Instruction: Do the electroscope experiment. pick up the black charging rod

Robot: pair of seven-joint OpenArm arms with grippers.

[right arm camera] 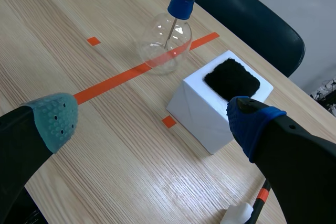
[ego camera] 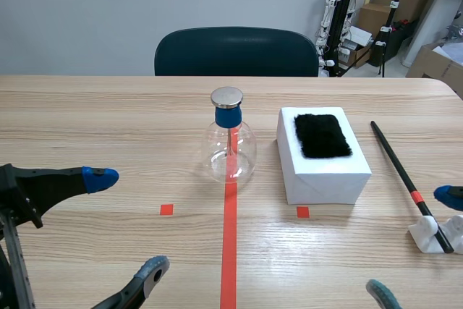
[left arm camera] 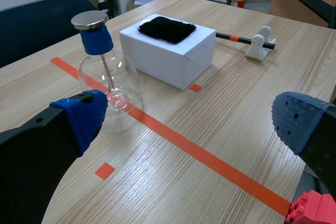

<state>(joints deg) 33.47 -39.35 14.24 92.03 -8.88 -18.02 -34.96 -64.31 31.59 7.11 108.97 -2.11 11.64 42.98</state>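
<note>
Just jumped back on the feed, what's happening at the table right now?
Nothing is held yet. The left gripper and right gripper are both open, low over the table. The black charging rod lies untouched at the right, one end on a white stand close to the right gripper. The glass electroscope stands on the centre tape line, beside a white box topped with black fur.

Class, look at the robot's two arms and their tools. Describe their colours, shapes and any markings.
Both arms are black. Each tool has two thick black fingers that narrow toward the tip, and each finger ends in a soft pad covered in small dots. On the left tool one pad is blue and the other grey-green. The right tool shows the same two pad colours.
</note>
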